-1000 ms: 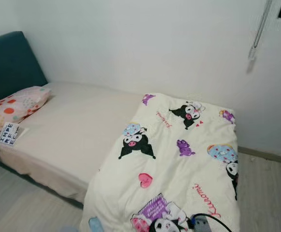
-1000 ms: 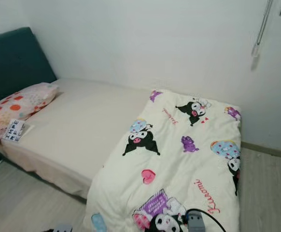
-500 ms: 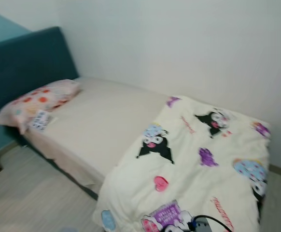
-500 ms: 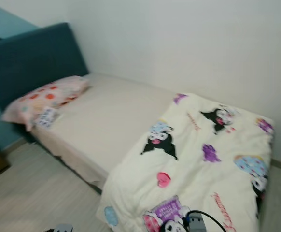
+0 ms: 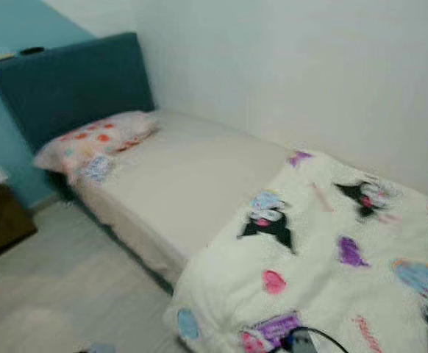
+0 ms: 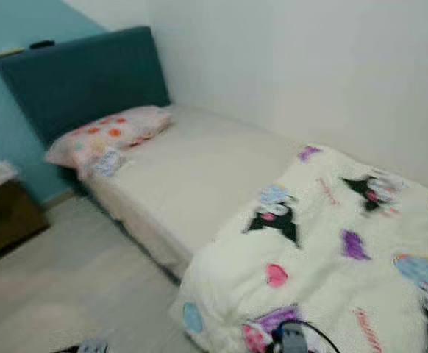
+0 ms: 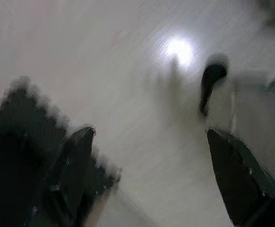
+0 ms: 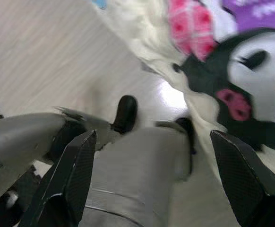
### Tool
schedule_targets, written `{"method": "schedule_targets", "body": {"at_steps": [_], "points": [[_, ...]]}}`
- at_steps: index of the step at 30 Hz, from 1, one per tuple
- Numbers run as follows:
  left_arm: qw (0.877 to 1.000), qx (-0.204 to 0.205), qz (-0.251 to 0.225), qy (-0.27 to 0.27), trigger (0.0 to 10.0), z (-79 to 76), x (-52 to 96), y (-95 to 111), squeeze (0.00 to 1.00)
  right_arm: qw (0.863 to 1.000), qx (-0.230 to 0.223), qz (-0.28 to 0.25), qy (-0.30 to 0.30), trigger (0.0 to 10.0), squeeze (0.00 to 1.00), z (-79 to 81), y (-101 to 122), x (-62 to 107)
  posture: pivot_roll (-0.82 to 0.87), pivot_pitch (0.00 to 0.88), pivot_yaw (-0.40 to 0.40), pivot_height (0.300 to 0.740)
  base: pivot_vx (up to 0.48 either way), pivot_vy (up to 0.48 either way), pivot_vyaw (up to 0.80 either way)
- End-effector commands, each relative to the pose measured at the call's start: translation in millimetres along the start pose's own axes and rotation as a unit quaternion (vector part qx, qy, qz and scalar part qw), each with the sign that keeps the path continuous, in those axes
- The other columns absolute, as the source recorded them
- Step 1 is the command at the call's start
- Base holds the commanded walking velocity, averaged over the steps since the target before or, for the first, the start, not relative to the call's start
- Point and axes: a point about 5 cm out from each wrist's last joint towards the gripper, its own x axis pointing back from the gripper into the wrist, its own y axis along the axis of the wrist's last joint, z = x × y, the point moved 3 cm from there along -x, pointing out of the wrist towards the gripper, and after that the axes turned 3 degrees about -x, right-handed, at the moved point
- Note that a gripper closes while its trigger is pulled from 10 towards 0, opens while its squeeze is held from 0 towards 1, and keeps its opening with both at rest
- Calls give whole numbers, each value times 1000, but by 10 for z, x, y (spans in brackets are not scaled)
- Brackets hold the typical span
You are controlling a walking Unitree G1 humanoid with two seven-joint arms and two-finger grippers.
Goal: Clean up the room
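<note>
Spilling over the foot of the bare cream mattress (image 5: 192,184), a white fleece blanket printed with cartoon characters (image 5: 332,265) hangs toward the pale wood floor (image 5: 59,294). A spotted pink pillow (image 5: 96,136) lies against the teal headboard (image 5: 74,81); a dark wooden cabinet (image 5: 1,220) stands across an open strip of floor.

From the left wrist, the left tool (image 7: 147,142) hangs released, fingers wide above the floor.

From the right wrist, the right tool (image 8: 151,146) is likewise spread, beside the blanket's hanging edge.
</note>
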Motion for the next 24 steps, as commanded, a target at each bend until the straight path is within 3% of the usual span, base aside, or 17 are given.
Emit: {"method": "schedule_targets", "body": {"at_steps": [1, 13, 18, 20, 22, 24], "points": [[1000, 1, -6, -3, 10000, 9, -1, 33, 0, 1000, 7, 3, 4, 10000, 0, 30, -8, -9, -138, 0, 38, 740, 0, 0, 644], [1000, 15, -24, -12, 10000, -110, -9, 177, 0, 999, 51, 12, 12, 10000, 0, 63, 39, -25, -136, 0, 9, 740, 0, 0, 645], [998, 45, -37, -11, 10000, -177, -11, 284, 0, 993, 115, 33, 19, 10000, 0, 90, 41, -37, -98, 0, -62, 740, 0, 0, 650], [998, 45, -37, -11, 10000, -177, -11, 284, 0, 993, 115, 33, 19, 10000, 0, 90, 41, -37, -98, 0, -62, 740, 0, 0, 650], [996, 66, -51, -13, 10000, -237, -8, 375, 0, 987, 158, 43, 1, 10000, 0, 55, 77, -42, -42, 0, -128, 740, 0, 0, 325], [996, 66, -51, -13, 10000, -237, -8, 375, 0, 987, 158, 43, 1, 10000, 0, 55, 77, -42, -42, 0, -128, 740, 0, 0, 0]]}}
